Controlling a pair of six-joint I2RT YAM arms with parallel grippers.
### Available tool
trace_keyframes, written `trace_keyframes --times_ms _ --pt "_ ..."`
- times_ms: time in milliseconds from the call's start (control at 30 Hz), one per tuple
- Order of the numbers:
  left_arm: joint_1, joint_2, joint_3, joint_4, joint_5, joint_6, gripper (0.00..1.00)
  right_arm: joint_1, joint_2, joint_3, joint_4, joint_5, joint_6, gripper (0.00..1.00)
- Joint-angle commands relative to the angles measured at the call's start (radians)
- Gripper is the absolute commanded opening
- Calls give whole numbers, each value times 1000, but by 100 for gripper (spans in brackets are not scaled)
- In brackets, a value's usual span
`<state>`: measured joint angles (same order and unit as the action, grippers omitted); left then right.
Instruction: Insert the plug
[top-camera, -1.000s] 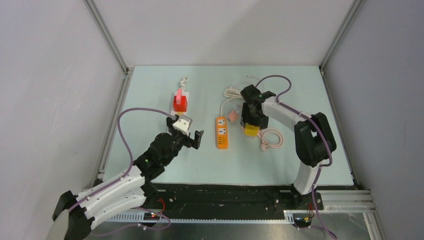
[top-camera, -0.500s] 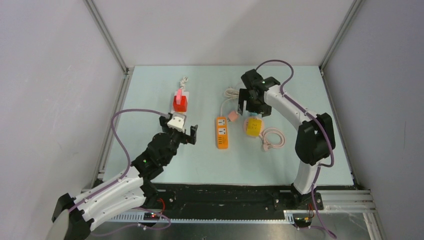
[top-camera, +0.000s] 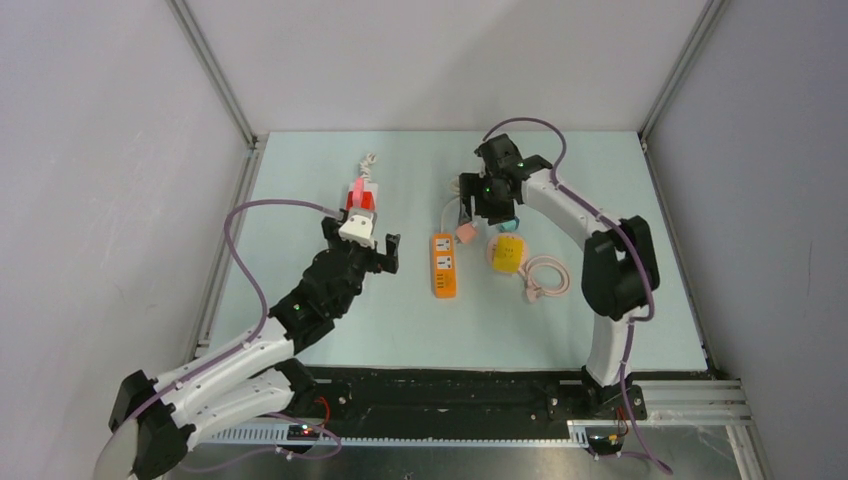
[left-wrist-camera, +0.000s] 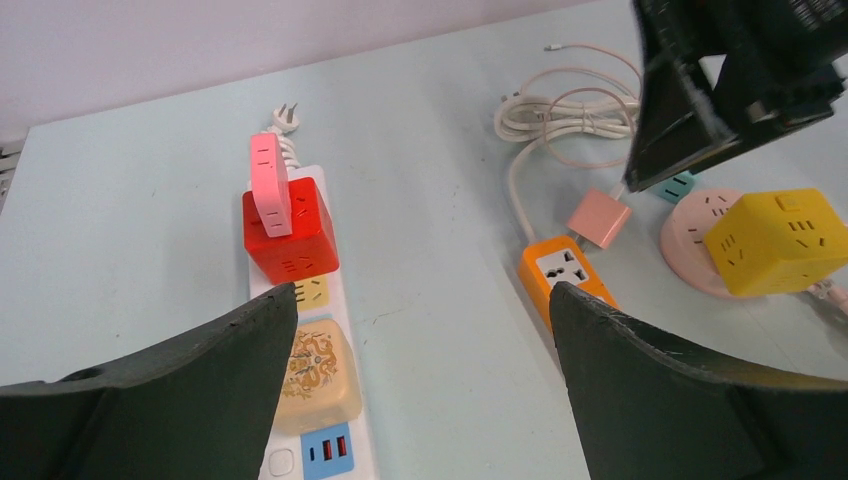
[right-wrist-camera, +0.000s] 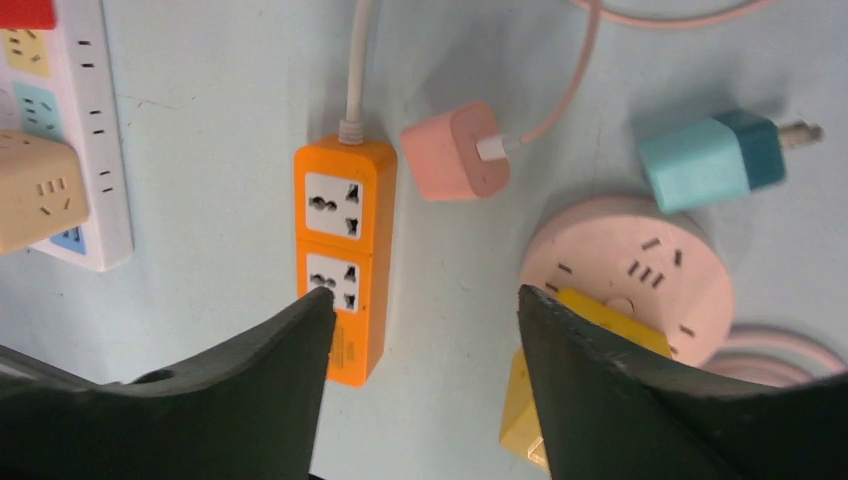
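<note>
From my remote station, left to right on the pale green table top: the left gripper hovers with its two black fingers spread wide and nothing between them, above the near end of the long white plastic power strip. On that strip sit a cream cube adapter with a gold pattern and, beyond it, a red cube adapter with a flat pink plastic adapter standing upright on top. Towards the middle lies the short orange two-outlet power strip, both of its sockets vacant and its white cord leaving from the far end. The small pink cube plug, the task's thing, rests on the table just beside the strip's far end, apart from it, between the strip and the round pink socket disc; its thin pink lead runs away towards the far side. The right gripper hangs over this area, fingers parted wide and holding nothing. A teal block plug lies just beyond the disc, and a yellow cube adapter sits on the disc. A coiled pink cable lies beside the disc on its right.
</note>
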<state>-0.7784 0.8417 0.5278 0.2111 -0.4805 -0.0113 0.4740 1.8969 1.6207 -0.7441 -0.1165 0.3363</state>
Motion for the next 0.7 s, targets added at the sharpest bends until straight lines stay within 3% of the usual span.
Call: trace_keyframes --times_ms 0,367,567,667 --pt "10 30 60 20 -46 -15 100 -24 98 41 57 -74 -34 83" --pt "29 94 96 18 -30 -53 100 -49 221 49 169 -184 2 82" --pt "37 102 106 18 -26 -49 100 -51 278 74 186 -215 -1 76" --pt "40 101 106 18 -25 -49 100 -51 296 87 180 -219 0 69"
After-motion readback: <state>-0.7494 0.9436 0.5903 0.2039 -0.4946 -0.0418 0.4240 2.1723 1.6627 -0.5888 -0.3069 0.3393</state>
